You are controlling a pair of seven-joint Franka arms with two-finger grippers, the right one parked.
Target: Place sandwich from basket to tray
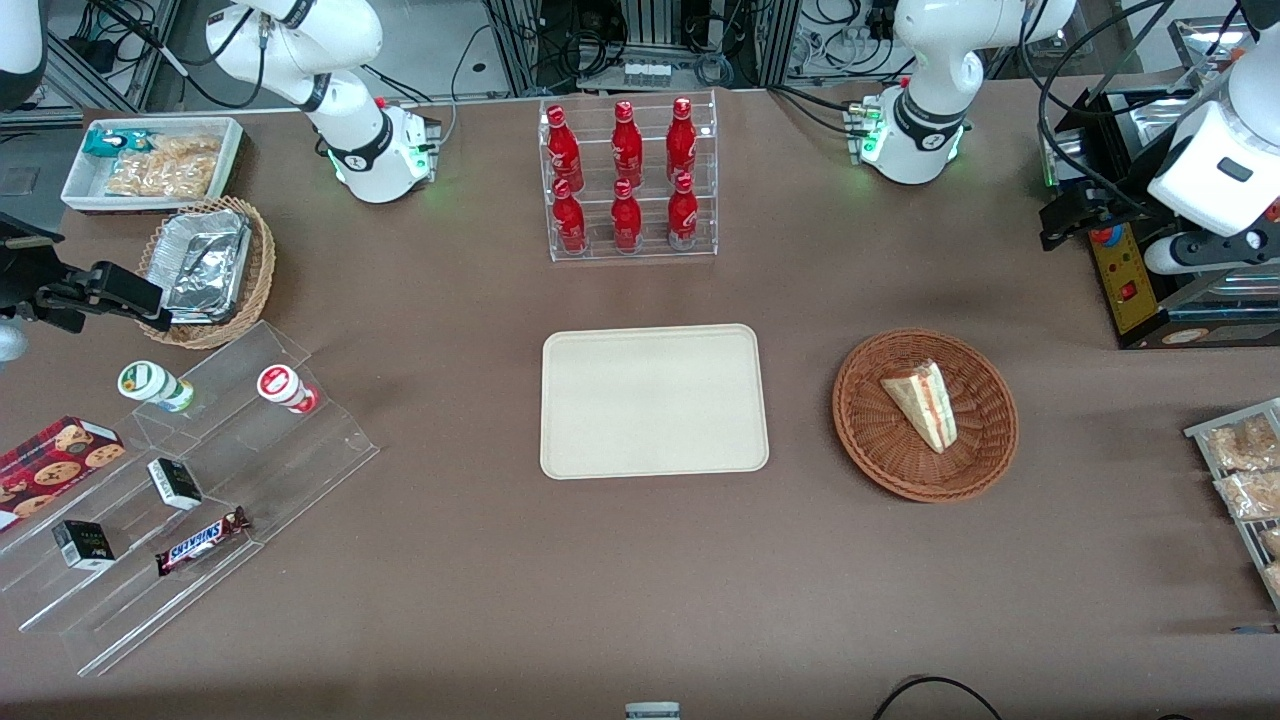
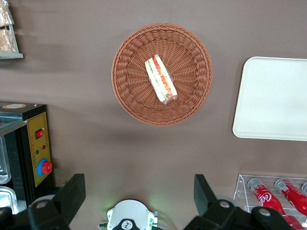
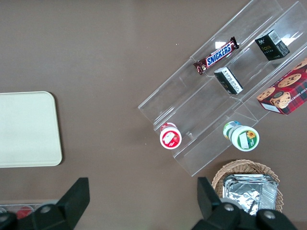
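Sandwich lies in basket; hand spread above.

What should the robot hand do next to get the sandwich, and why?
Probably move down toward the sandwich. The gripper is open and hangs high above the table with nothing in it, while the sandwich lies in the brown basket, untouched. The tray beside the basket has nothing on it yet, so grabbing comes first.

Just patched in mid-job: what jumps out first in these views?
The sandwich lies in the brown basket, beside the bare tray at mid-table. Red bottles fill a clear rack farther from the camera. The hand hovers open, high above the table near the basket.
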